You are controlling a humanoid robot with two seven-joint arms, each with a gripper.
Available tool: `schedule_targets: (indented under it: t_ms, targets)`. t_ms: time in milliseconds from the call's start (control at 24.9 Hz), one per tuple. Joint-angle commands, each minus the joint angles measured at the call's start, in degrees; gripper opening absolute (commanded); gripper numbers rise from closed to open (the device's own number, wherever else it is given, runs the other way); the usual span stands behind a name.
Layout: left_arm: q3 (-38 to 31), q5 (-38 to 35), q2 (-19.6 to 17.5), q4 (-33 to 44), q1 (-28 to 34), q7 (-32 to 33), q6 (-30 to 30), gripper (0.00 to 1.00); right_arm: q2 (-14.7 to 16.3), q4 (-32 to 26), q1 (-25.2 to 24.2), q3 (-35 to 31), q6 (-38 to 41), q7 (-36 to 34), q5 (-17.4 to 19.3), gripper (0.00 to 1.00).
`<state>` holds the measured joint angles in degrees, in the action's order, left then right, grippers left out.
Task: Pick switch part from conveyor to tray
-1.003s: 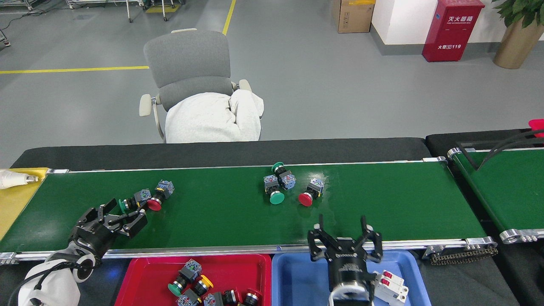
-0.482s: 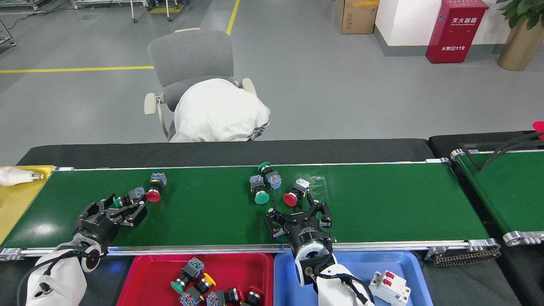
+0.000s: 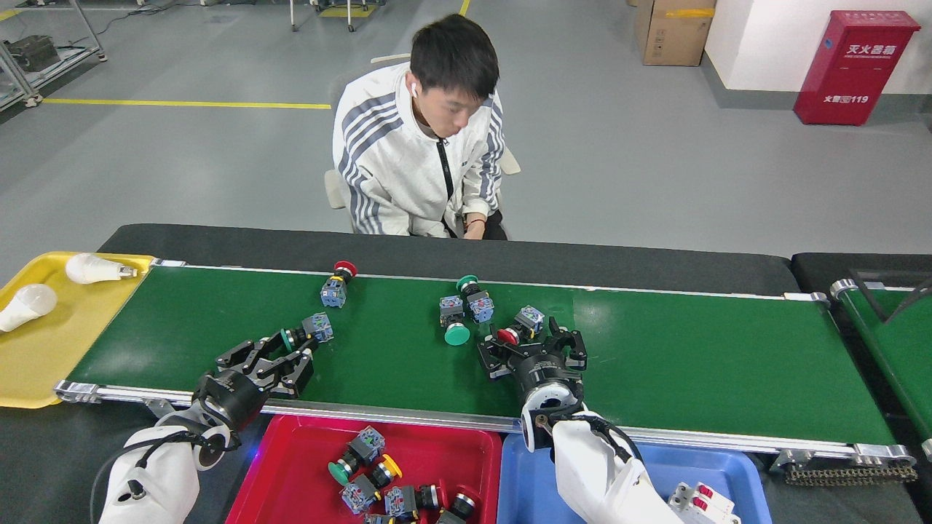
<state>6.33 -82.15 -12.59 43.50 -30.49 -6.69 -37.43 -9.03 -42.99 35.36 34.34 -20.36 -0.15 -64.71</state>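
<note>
A humanoid robot's two arms are reaching over the conveyor (image 3: 655,349), a long green belt with silver edge rails, while a person (image 3: 426,138) in a white striped jacket is sitting on the far side of the black table (image 3: 240,244). The right tool (image 3: 535,346) is hovering with its dark fingers spread around a red-capped switch part (image 3: 518,325) at mid-belt, the fingers not visibly closed on it. Just left of that part, two green-capped switch parts (image 3: 460,314) are lying side by side, touching or nearly so. The left tool (image 3: 273,354) is gripping a small green-capped switch part (image 3: 309,331) in its mostly closed fingers. A further red-capped switch (image 3: 337,282) is resting near the far rail. Along the near edge, a red tray (image 3: 291,451) is already holding several switch parts (image 3: 386,484), and a blue tray (image 3: 735,473) beside it is holding a white circuit breaker (image 3: 703,502) with red toggles. At the belt's left end, a yellow tray (image 3: 44,356) is carrying two white light bulbs (image 3: 58,284). A second green belt (image 3: 899,342) is standing at the right edge, and a red fire-equipment cabinet (image 3: 852,65) and a cardboard box (image 3: 670,29) are standing on the grey floor behind
</note>
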Motion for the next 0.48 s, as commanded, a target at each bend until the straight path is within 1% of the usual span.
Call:
schedule_targets:
  t_ms: [0, 40, 80, 120, 161, 201, 241, 281, 321, 361, 441]
  targets:
    - [-0.1, 0.0, -0.1, 7.5, 2.7, -0.3, -5.3, 0.27, 0.0, -0.3, 1.5, -0.1, -0.2, -0.2, -0.7, 0.17]
    - [-0.1, 0.0, -0.2, 12.9, 5.8, -0.2, -7.4, 0.27, 0.2, -0.3, 1.5, -0.1, -0.2, -0.1, -0.8, 0.09]
    - [0.0, -0.1, -0.7, 18.8, 9.1, 0.0, -7.6, 0.28, 0.3, -0.4, 1.5, -0.1, -0.1, -0.1, -0.9, 0.04]
    - [-0.1, -0.1, -1.0, 24.6, 13.3, 0.1, -7.6, 0.29, 0.3, -0.6, 1.5, -0.1, -0.1, -0.1, -0.9, 0.02]
    - [-0.1, -0.1, -1.1, 29.2, 16.8, 0.1, -7.6, 0.34, 0.3, -0.7, 1.5, -0.1, -0.1, -0.1, -0.9, 0.02]
    - [-0.2, -0.2, -1.2, 32.4, 19.2, 0.2, -7.6, 0.46, 0.3, -0.9, 1.5, -0.1, -0.1, -0.1, -0.9, 0.02]
    - [-0.4, -0.2, -1.2, 34.8, 21.1, 0.3, -7.6, 0.66, 0.3, -1.0, 1.5, -0.1, -0.1, -0.1, -0.9, 0.02]
    - [-0.4, -0.2, -1.2, 35.6, 21.8, 0.3, -7.6, 0.80, 0.2, -1.1, 1.5, -0.1, -0.1, -0.1, -0.9, 0.02]
    - [-0.4, -0.2, -0.6, 36.4, 22.2, 0.2, -7.6, 0.96, 0.3, -1.4, 1.5, -0.1, -0.1, -0.1, -1.0, 0.02]
    - [-0.2, -0.1, -0.4, 36.8, 22.5, 0.2, -7.6, 0.99, 0.3, -2.5, 1.2, -0.1, -0.1, -0.1, -1.0, 0.02]
    - [-0.3, 0.0, -0.3, 37.5, 23.2, 0.2, -7.6, 1.00, 0.3, -5.9, 0.2, 0.0, -0.1, -0.1, -1.1, 0.02]
